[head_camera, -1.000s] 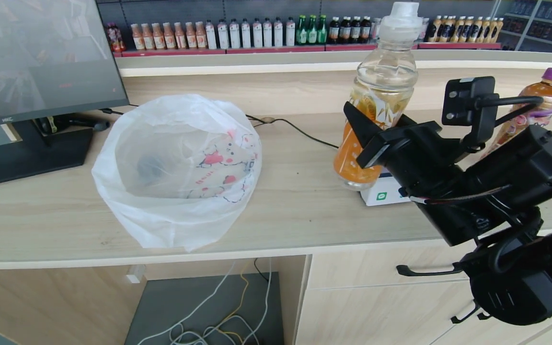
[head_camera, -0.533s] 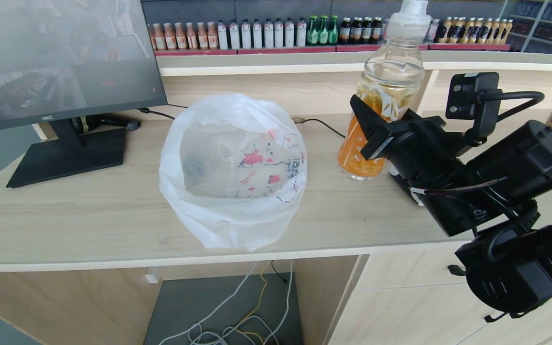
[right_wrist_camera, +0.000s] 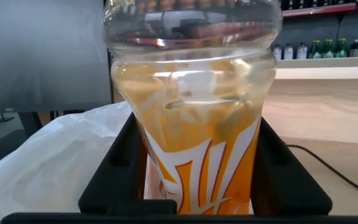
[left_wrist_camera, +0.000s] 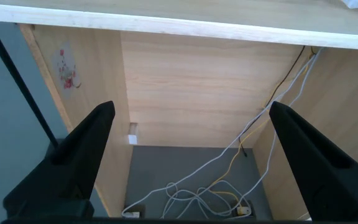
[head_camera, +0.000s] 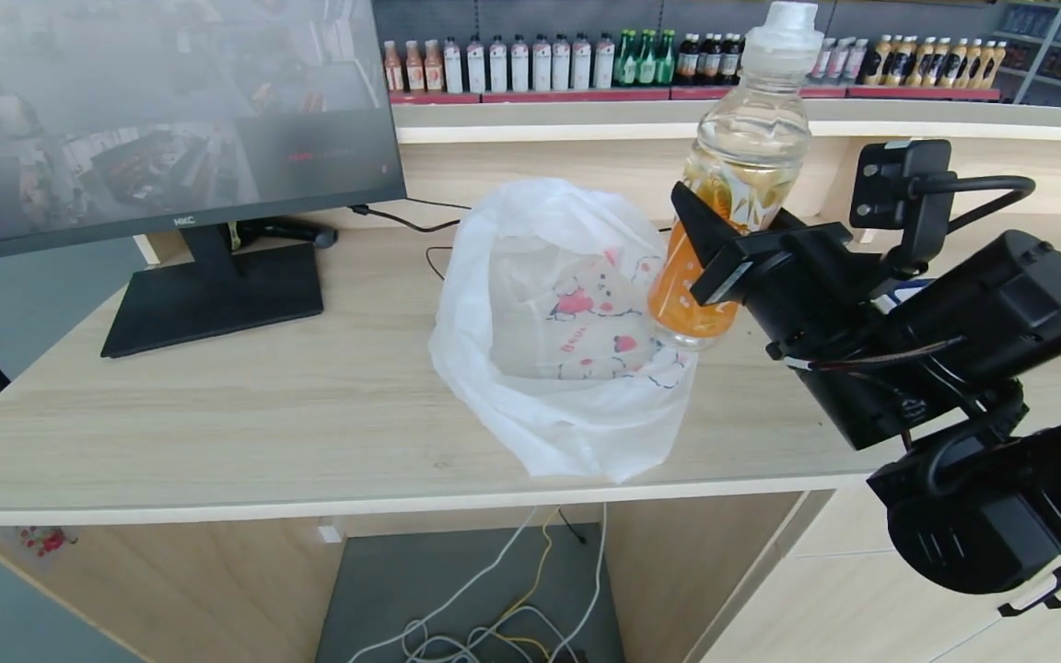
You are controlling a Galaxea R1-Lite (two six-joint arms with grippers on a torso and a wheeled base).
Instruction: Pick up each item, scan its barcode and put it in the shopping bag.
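Right gripper (head_camera: 715,230): clenched on the clear plastic bottle of orange drink with a white cap (head_camera: 744,152). Fingers sit either side of the lower body, across the orange label. The right wrist view shows both black fingers hard against the bottle walls.

The bottle is off the counter, upright with a slight lean. Liquid fills the lower part and the upper part is clear. In the head view its base is at the right rim of the white translucent plastic shopping bag (head_camera: 567,405), overlapping the rim. Can't tell whether bottle and bag touch.

The bag stands open on the light wood counter (head_camera: 217,414), near the front edge, with its mouth facing up. Inside is a red and pink cartoon print (head_camera: 600,322) on the bag's far-right wall.

Left gripper (left_wrist_camera: 191,112): released, fingers spread wide, nothing between them. It is above counter height, facing the open bay under the counter, where white and yellow cables (left_wrist_camera: 216,186) lie loose on the floor.

Black flat monitor on a black stand (head_camera: 153,110) is at the counter's left rear, well apart from the bag. A black corded device (head_camera: 286,230) lies just behind the stand. A shelf of bottled drinks (head_camera: 540,64) runs along the back wall.
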